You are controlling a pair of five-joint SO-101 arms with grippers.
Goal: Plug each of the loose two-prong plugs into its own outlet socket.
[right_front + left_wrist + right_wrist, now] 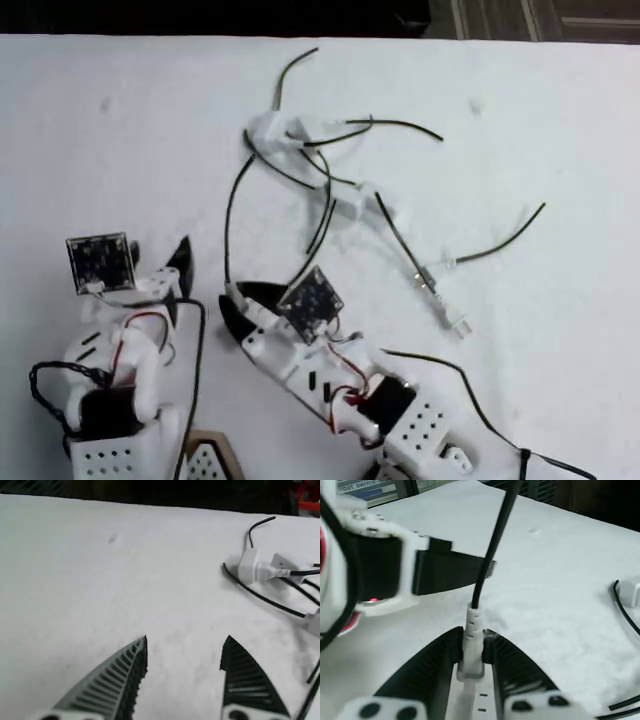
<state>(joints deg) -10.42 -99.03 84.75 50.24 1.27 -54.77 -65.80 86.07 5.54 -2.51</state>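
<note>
The right tool (472, 632) grips a white plastic 2-prong plug (470, 664) at the near middle of the white bench (110, 130). Light and rigid, the plug is probably best held by its body, though its springy black cord (495, 540) may tug. The left tool (186, 639) hangs open at near left, with bare bench toward the far white sockets (272, 130).

A white plug (470, 656) on a black cord sits pinched in the right claw (472, 633), while a second plug (453, 316) lies on the counter (120, 150) near tangled white sockets (272, 130).
</note>
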